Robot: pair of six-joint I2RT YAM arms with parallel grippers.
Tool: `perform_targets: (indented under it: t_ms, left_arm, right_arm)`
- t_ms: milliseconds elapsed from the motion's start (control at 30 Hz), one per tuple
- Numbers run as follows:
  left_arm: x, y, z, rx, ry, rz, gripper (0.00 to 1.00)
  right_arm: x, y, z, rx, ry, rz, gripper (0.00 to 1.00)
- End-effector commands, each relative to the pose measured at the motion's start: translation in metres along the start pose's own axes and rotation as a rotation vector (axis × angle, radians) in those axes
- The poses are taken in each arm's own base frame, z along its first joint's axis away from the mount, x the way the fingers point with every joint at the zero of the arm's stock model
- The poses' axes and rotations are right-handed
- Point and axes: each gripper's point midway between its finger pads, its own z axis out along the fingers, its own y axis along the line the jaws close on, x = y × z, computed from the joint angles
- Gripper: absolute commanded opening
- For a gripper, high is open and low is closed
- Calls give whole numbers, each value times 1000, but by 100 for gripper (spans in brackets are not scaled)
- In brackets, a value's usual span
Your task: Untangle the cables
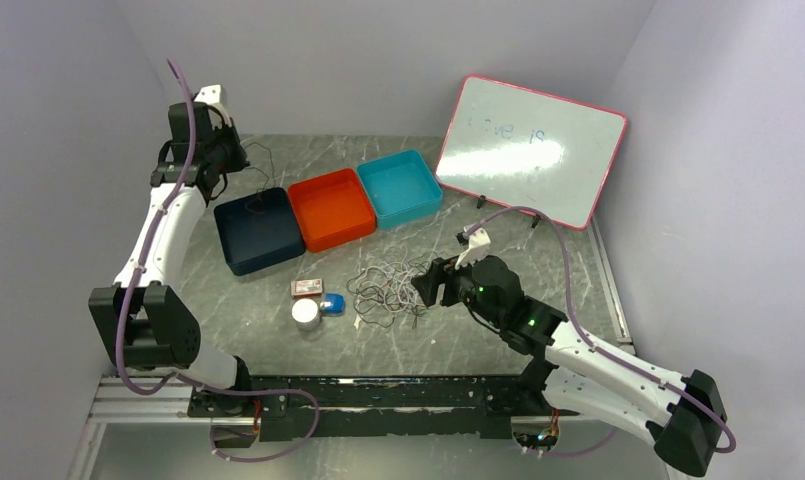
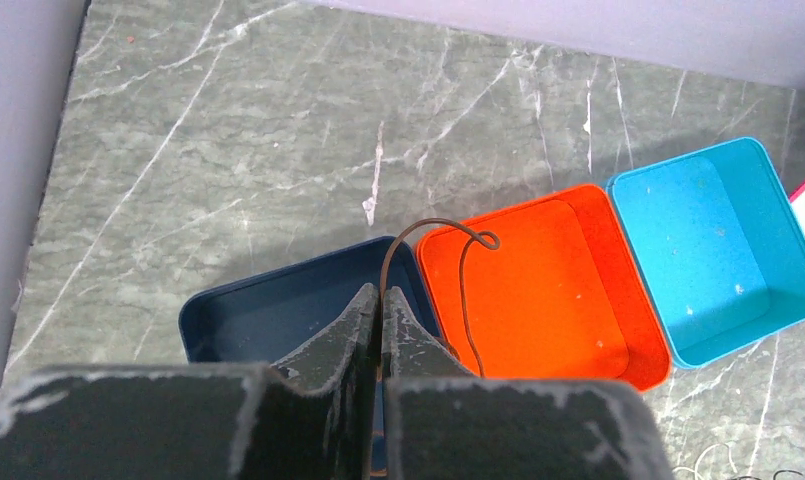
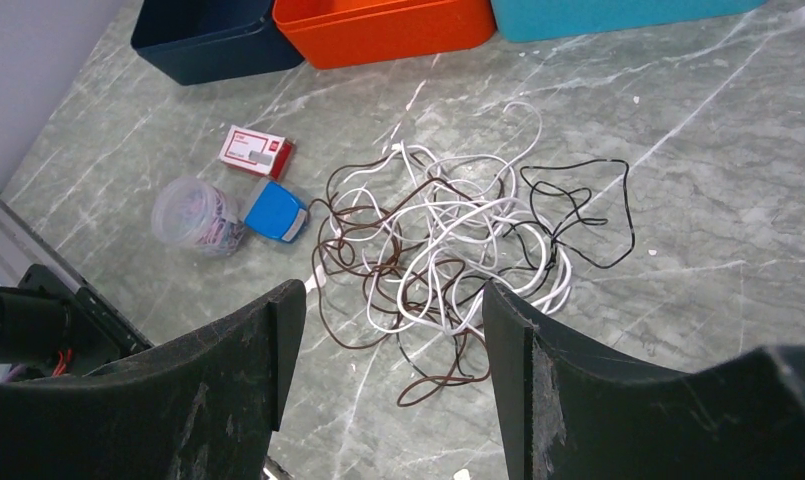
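The cables (image 3: 448,240) lie as a loose tangle of white, brown and black cords on the marble table, also visible in the top view (image 1: 388,285). My right gripper (image 3: 393,300) hovers just on the near side of the tangle, open, with nothing between its fingers; in the top view the right gripper (image 1: 428,285) sits at the tangle's right edge. My left gripper (image 2: 381,300) is raised over the navy tray (image 2: 278,310) and is shut on one thin brown cable (image 2: 448,224), which arcs out and hangs down over the navy tray. The left gripper (image 1: 223,160) is far from the tangle.
Navy tray (image 1: 258,232), orange tray (image 1: 330,208) and teal tray (image 1: 400,187) stand in a row at the back. A whiteboard (image 1: 531,150) leans at the back right. A red-and-white box (image 1: 306,288), a blue item (image 1: 332,304) and a round clear tub (image 1: 305,313) sit left of the tangle.
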Motion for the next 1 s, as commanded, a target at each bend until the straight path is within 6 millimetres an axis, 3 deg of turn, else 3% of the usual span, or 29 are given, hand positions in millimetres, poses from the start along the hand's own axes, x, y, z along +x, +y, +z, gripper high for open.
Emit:
perform_targets:
  t_ms: [0,133,367,733,967]
  left_arm:
    - [-18,1,-1,12,-47,35,7]
    - [-5,6,8,0,-20,42,7]
    - [48,28,27,-89,94,37,7]
    - [110,53,31,-209,252,4,8]
    - [122,53,26,-214,293,-7,31]
  right_arm:
    - [-4,6,1,-23,-21,6,69]
    - [-3,4,0,-19,-19,7,69]
    - [-1,3,-1,-16,-18,7,69]
    - [1,5,1,-31,-13,10,69]
    - [1,5,0,-31,-19,24,69]
